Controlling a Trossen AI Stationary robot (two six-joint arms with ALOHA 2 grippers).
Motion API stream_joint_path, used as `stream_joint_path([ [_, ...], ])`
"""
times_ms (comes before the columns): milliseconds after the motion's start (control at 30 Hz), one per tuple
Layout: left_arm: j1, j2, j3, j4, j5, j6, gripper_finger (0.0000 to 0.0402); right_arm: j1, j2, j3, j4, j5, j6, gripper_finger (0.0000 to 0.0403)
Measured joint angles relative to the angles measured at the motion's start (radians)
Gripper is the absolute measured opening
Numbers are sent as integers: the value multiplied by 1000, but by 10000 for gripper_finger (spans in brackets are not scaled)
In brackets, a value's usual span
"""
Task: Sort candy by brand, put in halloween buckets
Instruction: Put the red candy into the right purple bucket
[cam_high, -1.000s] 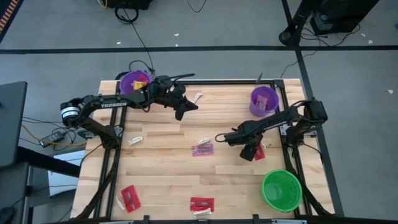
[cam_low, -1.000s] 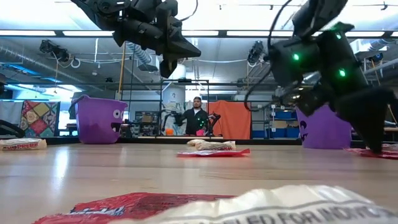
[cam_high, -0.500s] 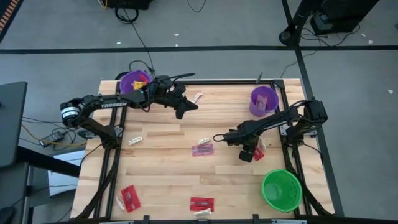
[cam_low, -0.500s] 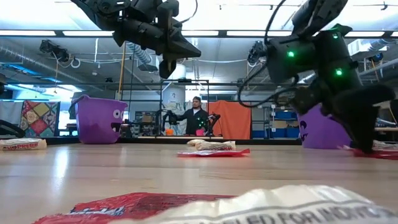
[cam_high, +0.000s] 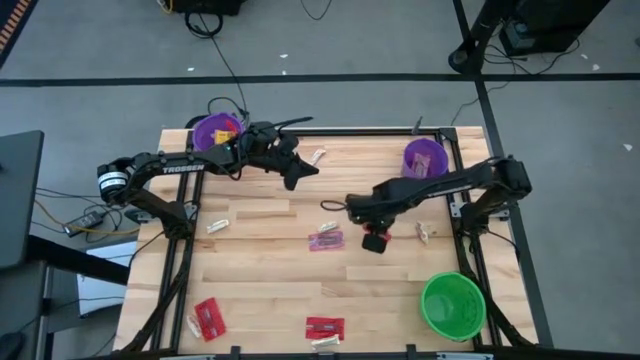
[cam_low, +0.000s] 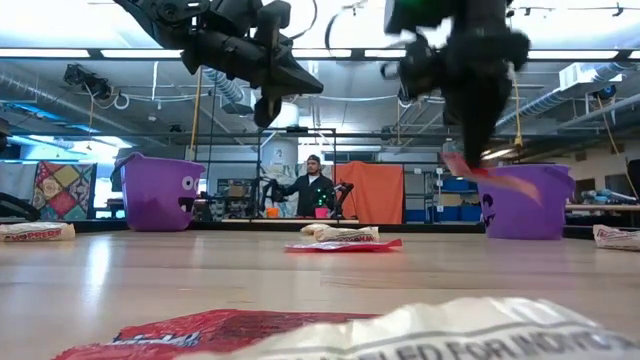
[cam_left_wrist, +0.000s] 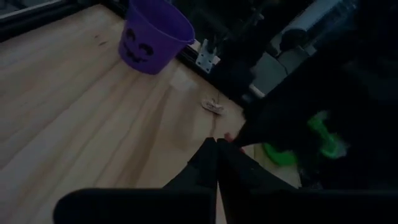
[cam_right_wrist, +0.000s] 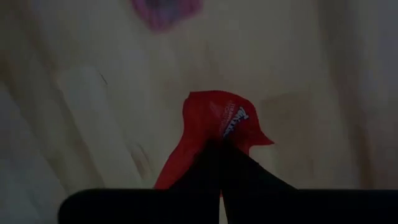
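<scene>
My right gripper (cam_high: 374, 240) hangs above the middle of the table, right of centre, shut on a red wrapped candy (cam_right_wrist: 214, 121), which also shows in the low view (cam_low: 492, 176). My left gripper (cam_high: 298, 176) waits shut, high over the far part of the table near the left purple bucket (cam_high: 214, 131). A second purple bucket (cam_high: 424, 160) stands at the far right and the green bucket (cam_high: 453, 305) at the near right. A pink-red candy (cam_high: 325, 241) lies flat on the wood just left of my right gripper. My right gripper pinches the red candy's wrapper at one edge (cam_right_wrist: 219, 138) between its two fingers, which point down from above. The wrapper hangs bent below the fingertips (cam_low: 470, 150), lifted clear of the table.
Red candies (cam_high: 208, 318) (cam_high: 325, 326) lie near the front edge. Small cream pieces (cam_high: 217, 225) (cam_high: 318, 156) (cam_high: 425, 232) (cam_high: 329, 203) are scattered on the wood. A person stands in the room beyond the table (cam_low: 316, 190).
My right gripper has shut on the red candy that lay at the right side, lifted it clear of the table and carried it up and toward the table's left. A cream piece stays where the candy lay.
</scene>
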Motion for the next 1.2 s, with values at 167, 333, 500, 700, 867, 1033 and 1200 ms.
stream_joint_path([
  [167, 0, 0, 0, 0, -4, -58, 10, -46, -117, 41, -11, 112, 3, 7],
  [333, 0, 0, 0, -3, -29, -19, 10, -121, -230, 41, -37, 226, 6, 7],
  [500, 0, 0, 0, -48, -84, 48, 10, -189, -298, 41, -129, 408, 7, 6],
  [700, 0, 0, 0, -68, -131, 50, 10, -281, -347, 41, -242, 577, 15, 6],
  [867, 0, 0, 0, -67, -187, 45, 10, -364, -348, 41, -291, 645, 8, 6],
  [1033, 0, 0, 0, -71, -186, 49, 10, -440, -348, 41, -293, 649, 10, 9],
  [1200, 0, 0, 0, -80, -201, 161, 10, -509, -335, 40, -297, 646, 41, 36],
])
